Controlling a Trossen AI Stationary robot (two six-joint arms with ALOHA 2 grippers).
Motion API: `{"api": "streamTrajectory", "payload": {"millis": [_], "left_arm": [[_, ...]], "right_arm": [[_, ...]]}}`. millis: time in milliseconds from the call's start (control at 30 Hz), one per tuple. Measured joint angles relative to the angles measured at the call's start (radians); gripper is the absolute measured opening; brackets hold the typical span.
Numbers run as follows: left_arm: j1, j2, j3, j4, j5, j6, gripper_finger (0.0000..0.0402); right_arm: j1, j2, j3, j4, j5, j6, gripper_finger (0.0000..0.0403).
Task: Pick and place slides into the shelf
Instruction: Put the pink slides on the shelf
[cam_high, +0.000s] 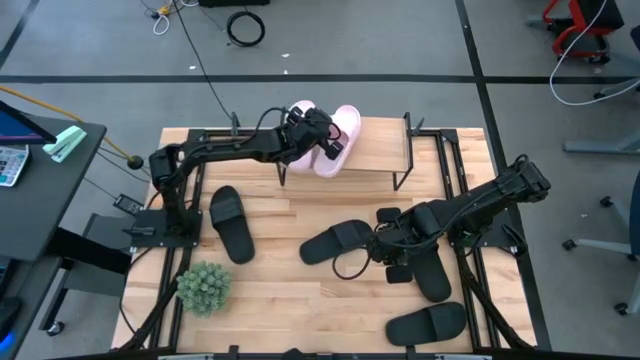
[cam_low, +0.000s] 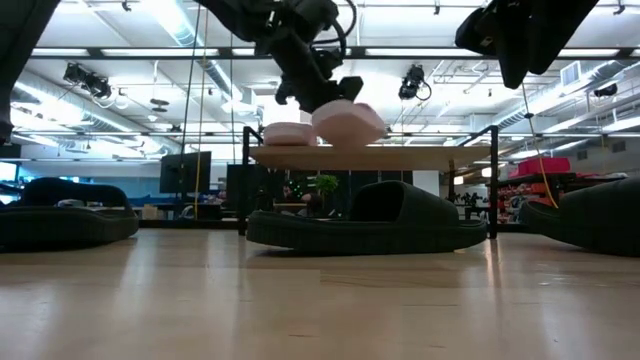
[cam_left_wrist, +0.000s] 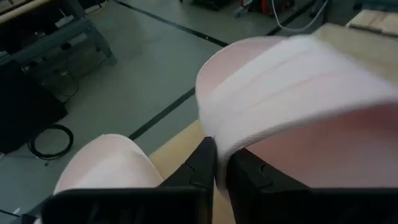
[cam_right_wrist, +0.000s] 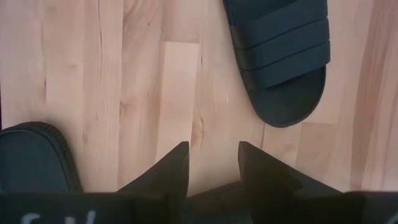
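**Pink pair nearly shelved, four black slides to go**

Pink foam fills your left claw (cam_high: 322, 135): its fingers are clamped together on the strap edge of the second pink slide (cam_high: 338, 140), held over the shelf (cam_high: 380, 150) top plank. From the low camera that slide sits tilted, its underside just above the wood or barely touching; you cannot tell which. Immediately beside the claw, the first pink slide (cam_high: 300, 125) already rests on the plank.

Your right claw (cam_right_wrist: 212, 163) hangs over bare surface (cam_high: 300, 290) with its fingers apart, holding nothing. One black slide (cam_high: 335, 241) lies just ahead of it, another (cam_high: 430, 272) close by its side. Two more sit farther off: one (cam_high: 231, 223) below the left arm, one (cam_high: 428, 322) toward the front edge.

By my reading: one placed, one about to be released, four black ones left.
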Motion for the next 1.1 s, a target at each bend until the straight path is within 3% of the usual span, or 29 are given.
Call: {"api": "streamTrajectory", "payload": {"millis": [167,533,1000,1100], "left_arm": [[0.024,0.012,0.000,-0.012,0.000,-0.008,0.0069],[0.022,0.002,0.000,-0.042,-0.002,0.103,0.0082],[0.015,0.002,0.001,-0.091,-0.005,0.103,0.0182],[-0.002,0.002,0.001,-0.095,-0.009,0.125,0.0196]], "right_arm": [[0.001,0.000,0.000,0.000,0.001,0.000,0.0145],[0.001,0.000,0.000,0.000,0.048,0.012,0.0145],[0.001,0.000,0.000,0.002,0.054,0.053,0.0145],[0.001,0.000,0.000,0.002,0.099,0.064,0.0145]]}}
